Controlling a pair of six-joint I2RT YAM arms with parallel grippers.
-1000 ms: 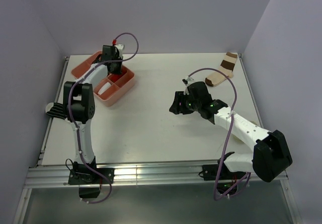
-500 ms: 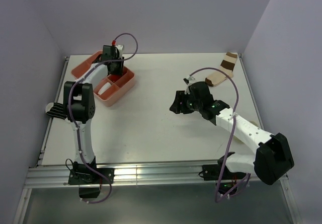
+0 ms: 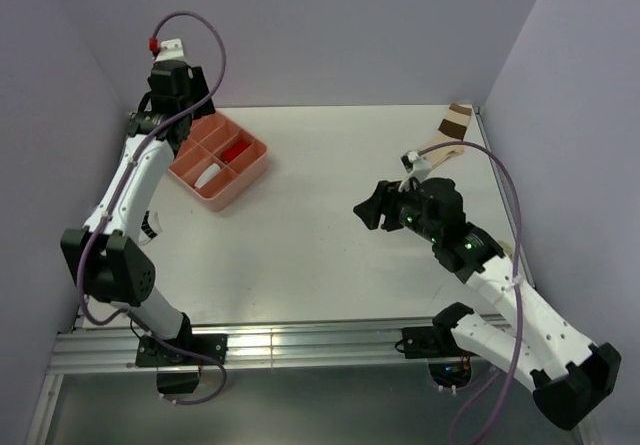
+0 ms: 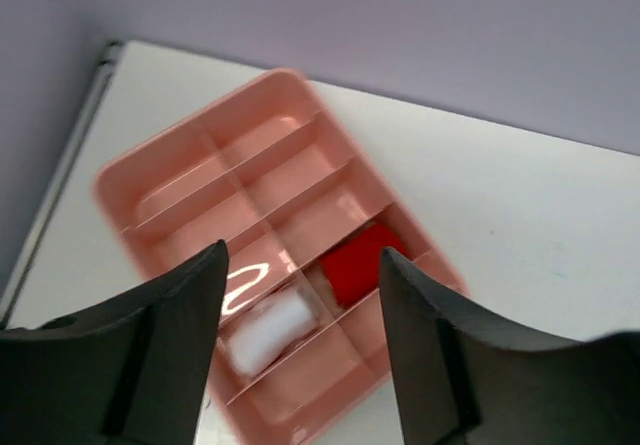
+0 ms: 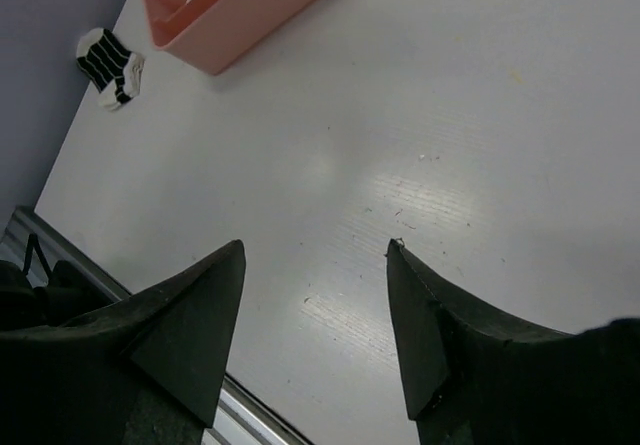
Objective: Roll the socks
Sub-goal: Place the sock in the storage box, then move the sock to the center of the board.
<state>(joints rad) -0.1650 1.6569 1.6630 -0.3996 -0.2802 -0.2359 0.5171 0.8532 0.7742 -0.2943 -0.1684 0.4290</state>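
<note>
White bench [image 3: 330, 255]: red sock [image 4: 362, 263] and white sock [image 4: 268, 327] lie rolled in the pink tray [image 4: 150, 170]; left tool [image 4: 302, 265] and right tool [image 5: 315, 250] hang wide, empty. Next, probably: fetch the striped sock [image 5: 110, 65], left edge.

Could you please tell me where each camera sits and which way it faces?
Top external: above and behind the robot, looking down on the table; the left arm and right arm show.
Left wrist: high over the far left corner, looking down into the pink tray; its open left claw frames it.
Right wrist: over the table's right half, facing left toward the striped sock; its open right claw shows.
Shared: all three see the pink tray.
</note>
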